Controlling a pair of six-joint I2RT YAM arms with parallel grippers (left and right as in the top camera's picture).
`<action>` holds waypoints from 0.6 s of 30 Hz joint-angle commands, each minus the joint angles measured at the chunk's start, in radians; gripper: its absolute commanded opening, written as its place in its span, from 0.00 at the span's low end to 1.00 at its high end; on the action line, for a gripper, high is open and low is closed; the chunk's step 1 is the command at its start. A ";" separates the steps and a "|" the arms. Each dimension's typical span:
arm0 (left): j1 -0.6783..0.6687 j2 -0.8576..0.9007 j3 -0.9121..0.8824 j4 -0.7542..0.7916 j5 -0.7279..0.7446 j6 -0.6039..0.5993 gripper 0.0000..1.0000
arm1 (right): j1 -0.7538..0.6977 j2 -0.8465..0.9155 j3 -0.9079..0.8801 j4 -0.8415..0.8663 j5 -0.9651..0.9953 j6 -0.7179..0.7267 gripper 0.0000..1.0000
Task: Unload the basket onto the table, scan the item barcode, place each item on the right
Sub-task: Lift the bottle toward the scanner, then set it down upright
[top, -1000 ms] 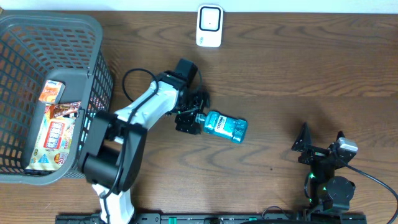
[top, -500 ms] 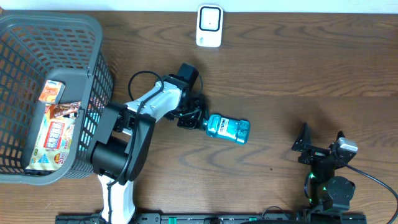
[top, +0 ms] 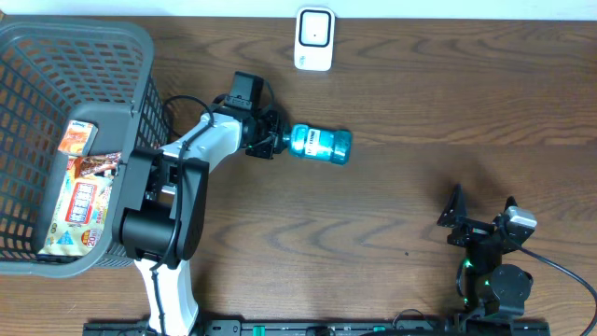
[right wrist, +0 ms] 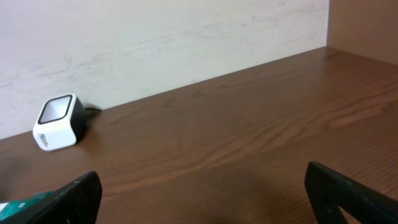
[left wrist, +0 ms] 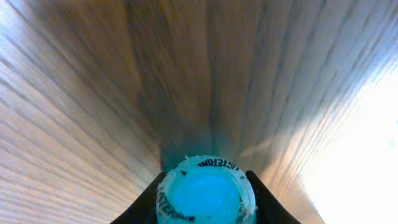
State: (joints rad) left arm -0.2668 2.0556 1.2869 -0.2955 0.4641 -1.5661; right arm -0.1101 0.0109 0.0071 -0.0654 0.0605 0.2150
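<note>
A basket [top: 112,42] holding packets [top: 79,201] stands at the worktop's [top: 448,112] left; the scanner [top: 314,38] sits rear centre, the bottle [top: 320,145] before it, the right tool [top: 483,207] front right.

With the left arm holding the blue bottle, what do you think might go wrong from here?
1. The left end effector grips the blue bottle only at one end, so the body sticks out sideways; it may sag, twist or slip.
2. No barcode shows in any view, so it might face away from the white scanner and the scan could fail.
</note>
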 commanded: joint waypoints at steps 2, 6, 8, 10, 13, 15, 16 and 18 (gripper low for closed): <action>-0.016 0.014 -0.002 -0.063 -0.011 0.066 0.22 | -0.002 -0.005 -0.002 -0.003 0.009 -0.014 0.99; -0.025 0.014 -0.002 -0.170 0.042 0.223 0.22 | -0.002 -0.005 -0.002 -0.003 0.009 -0.014 0.99; -0.025 0.014 -0.002 -0.207 0.048 0.366 0.22 | -0.002 -0.005 -0.002 -0.003 0.009 -0.014 0.99; -0.024 0.014 -0.002 -0.217 0.048 0.526 0.23 | -0.002 -0.005 -0.002 -0.003 0.009 -0.014 0.99; -0.029 0.015 -0.002 -0.209 0.039 0.620 0.25 | -0.002 -0.005 -0.002 -0.003 0.009 -0.014 0.99; -0.037 0.015 -0.002 -0.169 0.037 0.656 0.25 | -0.002 -0.005 -0.002 -0.003 0.009 -0.014 0.99; -0.044 0.015 -0.002 -0.143 0.037 0.674 0.25 | -0.002 -0.005 -0.002 -0.003 0.009 -0.014 0.99; -0.063 0.015 -0.002 -0.104 0.036 0.683 0.25 | -0.002 -0.005 -0.002 -0.003 0.009 -0.014 0.99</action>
State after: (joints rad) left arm -0.3058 2.0518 1.2976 -0.4297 0.5468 -1.0122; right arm -0.1101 0.0109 0.0071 -0.0658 0.0605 0.2150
